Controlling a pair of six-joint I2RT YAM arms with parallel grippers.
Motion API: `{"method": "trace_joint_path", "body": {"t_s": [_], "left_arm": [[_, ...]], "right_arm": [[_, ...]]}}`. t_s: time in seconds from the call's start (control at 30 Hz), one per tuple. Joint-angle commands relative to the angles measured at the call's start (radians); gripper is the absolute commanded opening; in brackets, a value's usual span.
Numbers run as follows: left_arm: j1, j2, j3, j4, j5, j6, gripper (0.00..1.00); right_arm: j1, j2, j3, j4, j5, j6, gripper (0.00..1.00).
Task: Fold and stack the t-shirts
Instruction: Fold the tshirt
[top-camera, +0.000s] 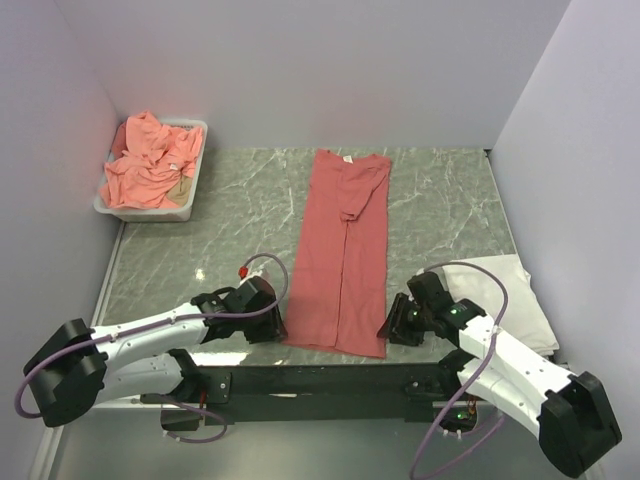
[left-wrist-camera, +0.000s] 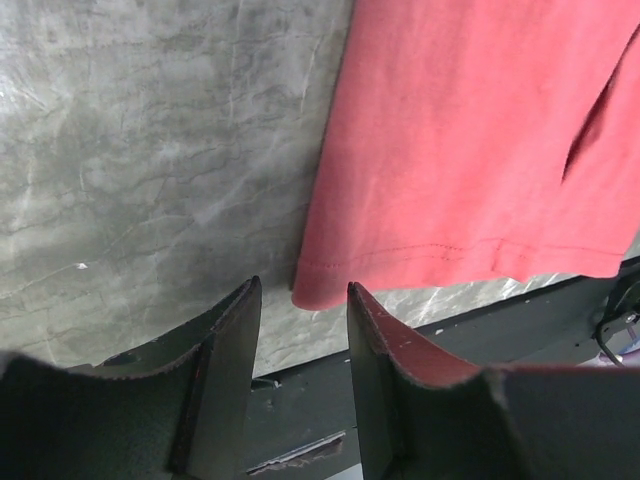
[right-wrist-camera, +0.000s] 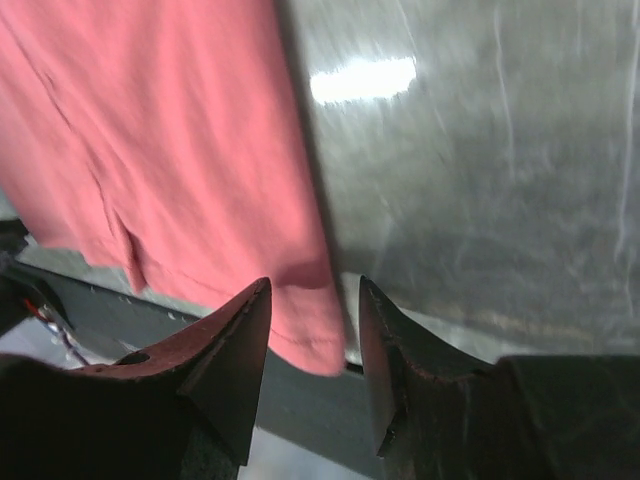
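1. Shirt (top-camera: 340, 255): coral-red, lying flat on the table (top-camera: 440, 200) as a long narrow strip, both sides folded in, with the collar at the far end and the hem at the near edge.
2. The left gripper (top-camera: 268, 325) sits low at the hem's left corner. In the left wrist view its jaws stand apart with nothing between them.
3. There the shirt (left-wrist-camera: 470, 150) lies just ahead of the left gripper (left-wrist-camera: 303, 288), its hem corner in line with the gap and closer to the right-hand finger.
4. The right gripper (top-camera: 392, 325) sits at the hem's right corner, also low.
5. In the right wrist view the right gripper (right-wrist-camera: 315, 283) has its jaws parted. The hem corner of the shirt (right-wrist-camera: 170, 150) shows in the gap between the tips, beneath them. Whether either finger touches the cloth cannot be told.
6. A pile (top-camera: 150, 165) of crumpled salmon shirts fills the tray (top-camera: 196, 190) at the far left corner.
7. A white garment (top-camera: 505, 295) lies folded at the right, beside the right arm.
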Motion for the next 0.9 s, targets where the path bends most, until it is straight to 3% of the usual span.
{"method": "trace_joint_path", "body": {"t_s": [0.0,0.47,0.87], "left_arm": [[0.003,0.005,-0.009,0.033,0.01,0.005,0.45],[0.005,0.043,-0.056,0.104,0.038,-0.01,0.4],[-0.003,0.057,-0.081,0.141,0.067,-0.026,0.23]], "right_arm": [[0.01,-0.04,-0.019,-0.085,-0.034,0.014,0.48],[0.024,-0.074,-0.08,-0.107,-0.128,0.025,0.48],[0.044,-0.053,-0.097,-0.11,-0.132,0.037,0.47]]}}
